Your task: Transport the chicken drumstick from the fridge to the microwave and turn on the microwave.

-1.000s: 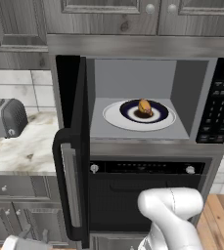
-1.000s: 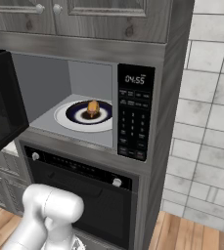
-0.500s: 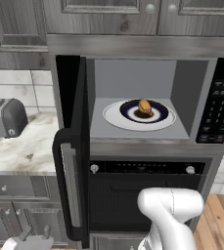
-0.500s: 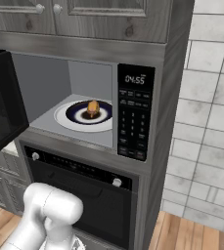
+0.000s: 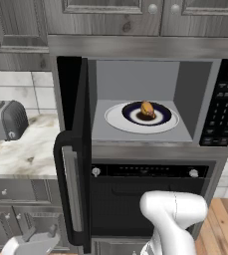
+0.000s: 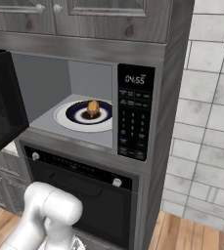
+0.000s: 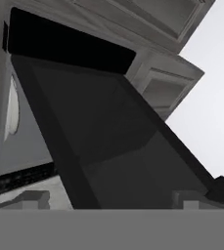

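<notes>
Chicken drumstick (image 5: 147,108): on dark blue plate (image 5: 161,115) on white turntable (image 5: 116,119) inside microwave (image 5: 135,55) | microwave door (image 5: 79,149): swung open left | my fingers (image 7: 33,197): low beside door, tips barely visible, spread cannot tell | toaster (image 5: 5,119): on surface (image 5: 21,154), left.

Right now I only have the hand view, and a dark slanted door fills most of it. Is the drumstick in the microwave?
Observer: Yes. The drumstick sits on a dark blue plate on the turntable, inside the microwave.
Operator: Is that door shut?
Observer: No. The door stands wide open, swung out to the left of the cavity.
Operator: Where is the button panel?
Observer: The panel is right of the cavity, and its display reads 04:55.
</notes>
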Available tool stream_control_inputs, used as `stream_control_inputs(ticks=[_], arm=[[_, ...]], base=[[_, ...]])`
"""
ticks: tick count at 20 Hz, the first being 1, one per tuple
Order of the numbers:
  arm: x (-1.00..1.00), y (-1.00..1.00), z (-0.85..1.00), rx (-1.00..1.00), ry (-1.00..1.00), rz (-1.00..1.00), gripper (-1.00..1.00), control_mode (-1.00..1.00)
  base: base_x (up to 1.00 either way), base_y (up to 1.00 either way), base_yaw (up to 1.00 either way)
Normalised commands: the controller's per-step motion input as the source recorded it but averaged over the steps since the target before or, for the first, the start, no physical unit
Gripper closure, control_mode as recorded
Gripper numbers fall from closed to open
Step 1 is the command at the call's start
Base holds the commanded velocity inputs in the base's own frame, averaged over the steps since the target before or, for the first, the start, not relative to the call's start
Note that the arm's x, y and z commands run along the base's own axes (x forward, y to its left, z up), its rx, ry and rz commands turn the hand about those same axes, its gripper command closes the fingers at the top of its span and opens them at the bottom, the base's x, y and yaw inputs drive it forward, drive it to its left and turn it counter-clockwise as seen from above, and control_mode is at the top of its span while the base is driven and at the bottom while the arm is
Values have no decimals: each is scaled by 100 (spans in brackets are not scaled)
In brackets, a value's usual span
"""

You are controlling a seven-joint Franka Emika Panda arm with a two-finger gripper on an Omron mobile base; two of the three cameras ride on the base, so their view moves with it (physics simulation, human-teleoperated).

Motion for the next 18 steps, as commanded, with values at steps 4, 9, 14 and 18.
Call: stream_control_inputs(ticks=[4,9,14,18], arm=[[0,-27,25,0,-9,-14,-100,-100],[0,-32,27,0,-8,-13,-100,-100],[0,-43,32,0,-8,-12,-100,-100],[-8,-57,38,2,-3,-15,-100,-100]], base=[[0,0,0],[0,0,0],[0,0,0],[0,0,0]])
